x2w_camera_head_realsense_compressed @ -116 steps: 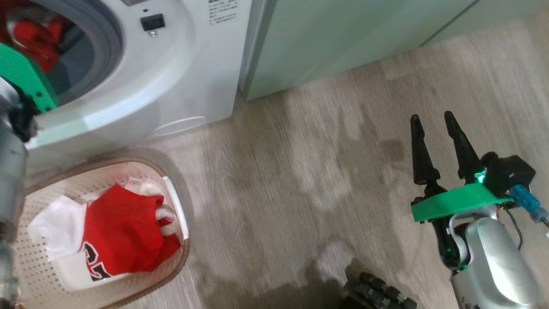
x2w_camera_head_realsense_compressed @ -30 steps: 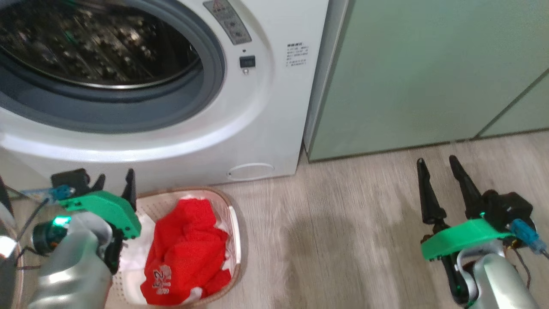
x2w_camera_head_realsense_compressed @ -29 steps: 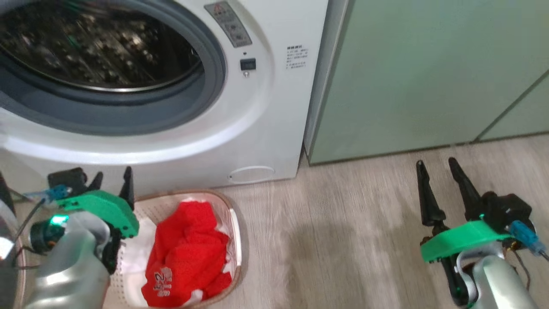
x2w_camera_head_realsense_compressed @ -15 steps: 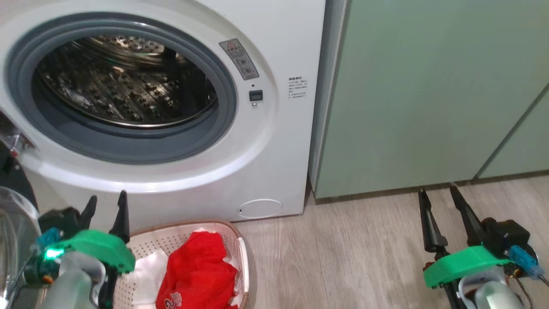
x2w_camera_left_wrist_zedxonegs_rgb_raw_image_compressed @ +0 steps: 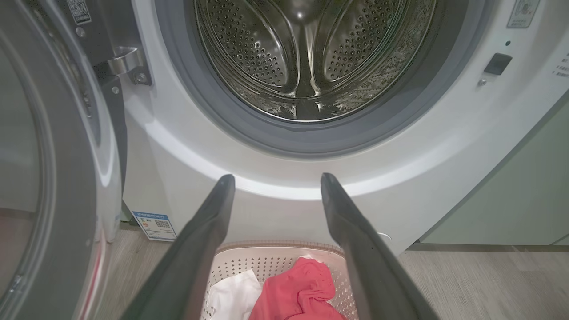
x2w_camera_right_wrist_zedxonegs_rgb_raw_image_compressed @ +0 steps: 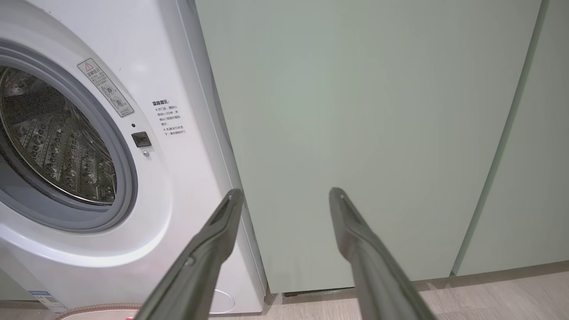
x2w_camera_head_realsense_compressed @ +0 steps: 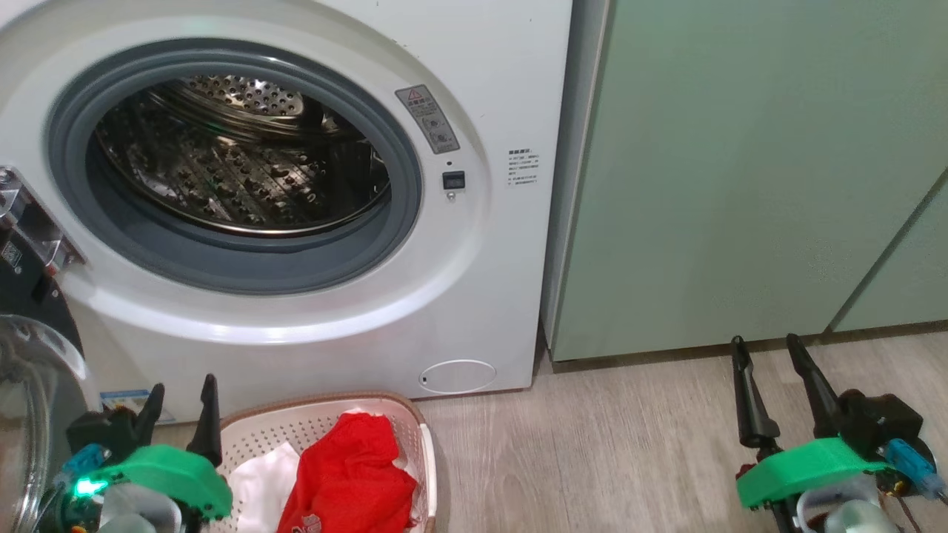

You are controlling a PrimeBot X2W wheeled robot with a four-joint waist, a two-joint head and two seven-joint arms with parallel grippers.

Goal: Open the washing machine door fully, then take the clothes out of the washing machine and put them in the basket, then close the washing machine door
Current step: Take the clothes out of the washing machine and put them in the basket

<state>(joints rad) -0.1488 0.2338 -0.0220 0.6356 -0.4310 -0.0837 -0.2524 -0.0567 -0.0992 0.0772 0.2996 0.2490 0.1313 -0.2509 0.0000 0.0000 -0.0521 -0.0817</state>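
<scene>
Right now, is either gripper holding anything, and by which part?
Nothing is held. The left gripper and right gripper are both open and empty; the clothes lie in the basket.

The bright red jersey (x2w_camera_head_realsense_compressed: 348,481) and the white garment (x2w_camera_head_realsense_compressed: 259,485) are showing against the cream perforated plastic basket (x2w_camera_head_realsense_compressed: 296,428) with its brown rim.

1. The washing machine (x2w_camera_head_realsense_compressed: 481,296) stands on the floor (x2w_camera_head_realsense_compressed: 607,459), with the cabinets (x2w_camera_head_realsense_compressed: 740,185) just beside it on its right.
2. The washing machine door (x2w_camera_head_realsense_compressed: 33,414) hangs open at the machine's left edge.
3. The basket (x2w_camera_head_realsense_compressed: 296,426) sits on the floor before the machine.
4. The clothes (x2w_camera_head_realsense_compressed: 348,474) lie in the basket.
5. The left gripper (x2w_camera_head_realsense_compressed: 184,385) is by the basket's left rim; the right gripper (x2w_camera_head_realsense_compressed: 765,340) is before the cabinets.
</scene>
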